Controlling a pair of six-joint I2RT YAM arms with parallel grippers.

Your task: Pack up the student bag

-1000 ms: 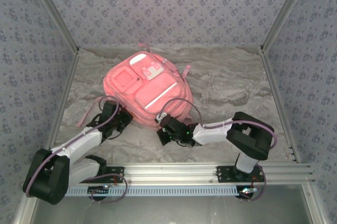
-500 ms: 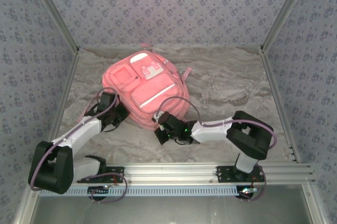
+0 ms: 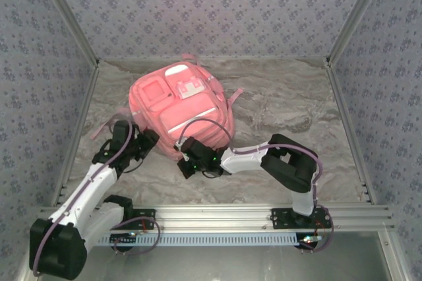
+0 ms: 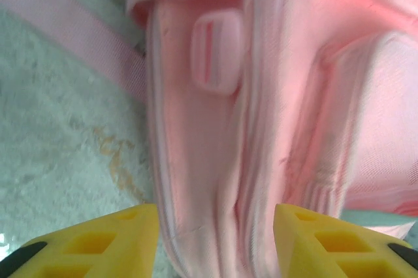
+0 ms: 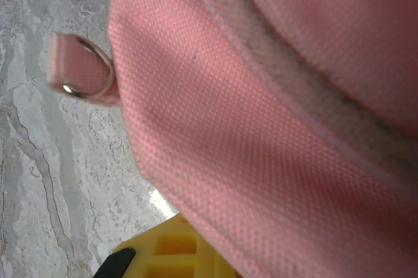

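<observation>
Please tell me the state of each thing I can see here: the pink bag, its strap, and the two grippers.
student bag: lying on the table, front pockets facing up.
strap: loose on the table, beside the bag.
left gripper: jaws open, the bag's side fold between them.
right gripper: jaws shut, at the bag's near edge, fabric lying over it.

The left arm (image 3: 89, 185) and right arm (image 3: 242, 160) share glossy white links, bulky black joints, looping purple cables (image 3: 201, 120) and black bases (image 3: 293, 215), while the left gripper (image 4: 215, 242) carries blocky yellow fingers (image 4: 98, 242) moulded with square recesses.
</observation>
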